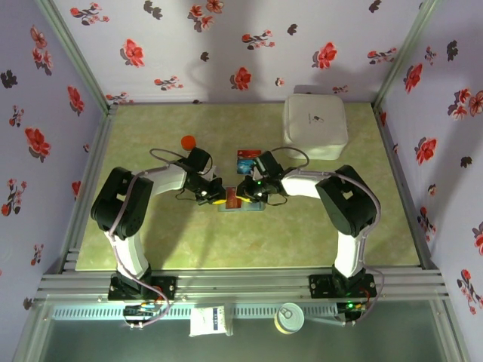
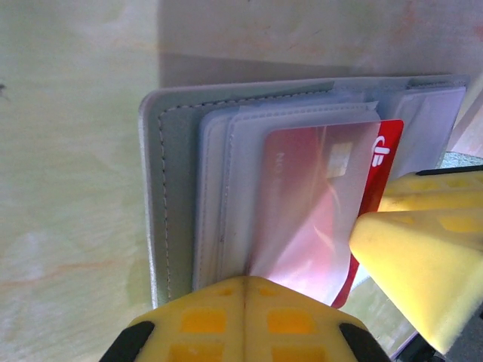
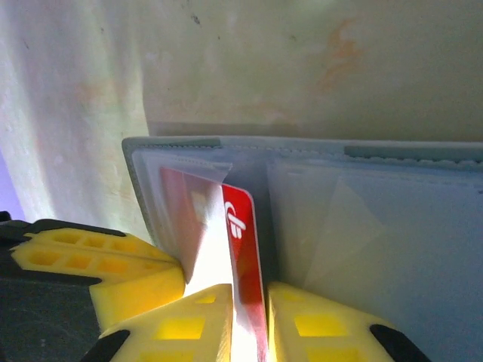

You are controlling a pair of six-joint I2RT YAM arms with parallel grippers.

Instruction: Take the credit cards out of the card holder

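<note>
The grey-blue card holder (image 1: 253, 210) lies open on the table between both arms, its clear pockets facing up (image 2: 177, 196) (image 3: 377, 219). A red credit card (image 2: 317, 196) sits partly inside a clear pocket, its outer edge sticking out (image 3: 241, 226). My right gripper (image 3: 249, 302) (image 1: 245, 197) is partly open around that free edge, one finger on each side. My left gripper (image 2: 245, 283) (image 1: 213, 196) is shut on the edge of the holder's clear pocket. A blue credit card (image 1: 247, 157) lies on the table just beyond the holder.
A large white square box (image 1: 315, 124) stands at the back right. A small orange ball (image 1: 188, 141) lies behind the left arm. Flowered walls close in the green tabletop (image 1: 151, 241) on three sides. The right gripper's yellow fingers (image 2: 423, 256) crowd the left wrist view.
</note>
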